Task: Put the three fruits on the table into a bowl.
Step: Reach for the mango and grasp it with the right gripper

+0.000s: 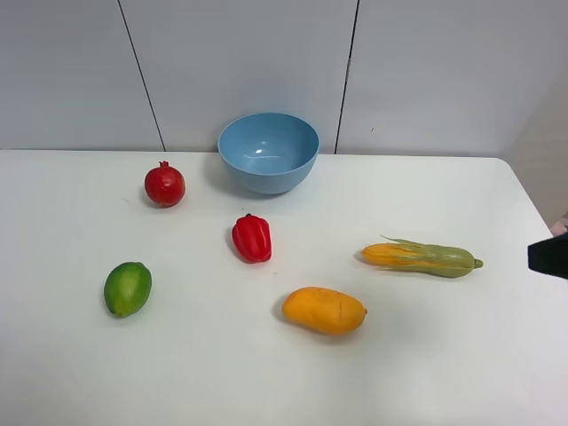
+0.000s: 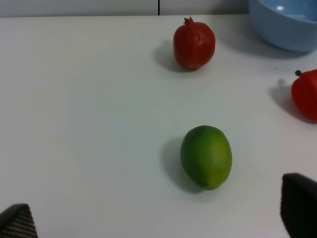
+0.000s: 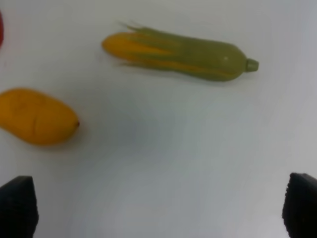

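Note:
The light-blue bowl point(image 1: 266, 177) stands empty at the back middle of the white table point(image 1: 444, 373). The dark-red pomegranate point(image 1: 165, 185) sits left of the bowl. The green lime point(image 1: 128, 288) lies at the front left. The orange-yellow mango point(image 1: 324, 310) lies at the front middle. My left gripper point(image 2: 158, 218) is open and empty, high above the table and well short of the lime point(image 2: 206, 156), with the pomegranate point(image 2: 194, 43) and the bowl point(image 2: 282, 25) beyond. My right gripper point(image 3: 159, 208) is open and empty, with the mango point(image 3: 37, 116) off to one side. In the high view only a dark part of the right gripper point(image 1: 550, 256) shows at the right edge.
A red bell pepper point(image 1: 252, 238) lies between the bowl and the mango, and it also shows in the left wrist view point(image 2: 306, 94). A corn cob in green husk point(image 1: 426, 257) lies at the right, and it also shows in the right wrist view point(image 3: 183, 52). A grey panelled wall stands behind the table.

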Tool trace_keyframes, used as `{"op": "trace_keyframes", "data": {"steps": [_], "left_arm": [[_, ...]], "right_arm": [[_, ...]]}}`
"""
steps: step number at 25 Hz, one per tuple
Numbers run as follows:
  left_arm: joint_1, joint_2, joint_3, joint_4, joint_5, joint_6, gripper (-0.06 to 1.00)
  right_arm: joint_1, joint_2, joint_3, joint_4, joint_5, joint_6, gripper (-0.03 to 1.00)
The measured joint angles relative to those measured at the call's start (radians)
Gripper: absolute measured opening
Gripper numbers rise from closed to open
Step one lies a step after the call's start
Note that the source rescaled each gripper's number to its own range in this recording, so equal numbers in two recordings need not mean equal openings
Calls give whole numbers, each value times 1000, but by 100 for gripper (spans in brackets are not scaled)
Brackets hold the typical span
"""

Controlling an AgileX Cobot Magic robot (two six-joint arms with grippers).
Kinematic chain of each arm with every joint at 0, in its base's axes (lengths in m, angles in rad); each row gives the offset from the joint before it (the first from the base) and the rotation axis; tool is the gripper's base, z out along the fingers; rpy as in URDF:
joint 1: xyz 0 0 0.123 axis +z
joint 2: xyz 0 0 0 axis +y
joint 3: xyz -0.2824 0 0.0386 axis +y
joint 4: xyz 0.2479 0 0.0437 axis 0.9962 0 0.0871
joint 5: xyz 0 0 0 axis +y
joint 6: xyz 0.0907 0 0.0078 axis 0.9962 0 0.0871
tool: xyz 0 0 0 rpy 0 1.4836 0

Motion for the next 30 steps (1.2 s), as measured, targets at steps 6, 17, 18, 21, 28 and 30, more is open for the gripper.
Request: {"op": "trace_keyframes", "data": {"steps": [6,17,18,21,28,30], "left_arm": [[0,0,0,0,0,0,100],[0,0,0,0,0,0,100],[0,0,0,0,0,0,100],[0,0,0,0,0,0,100],[0,0,0,0,0,0,100],[0,0,0,0,0,0,100]], "right_arm": [[8,248,-68,86,10,-288,100],[436,499,-79,25,-98,-458,100],[484,522,-79,-1,-115,-458,100],[606,595,-85,-82,-170,-458,100],[762,797,-178,-181,-260,-406,100],[794,856,-217,-194,-277,-391,100]]}}
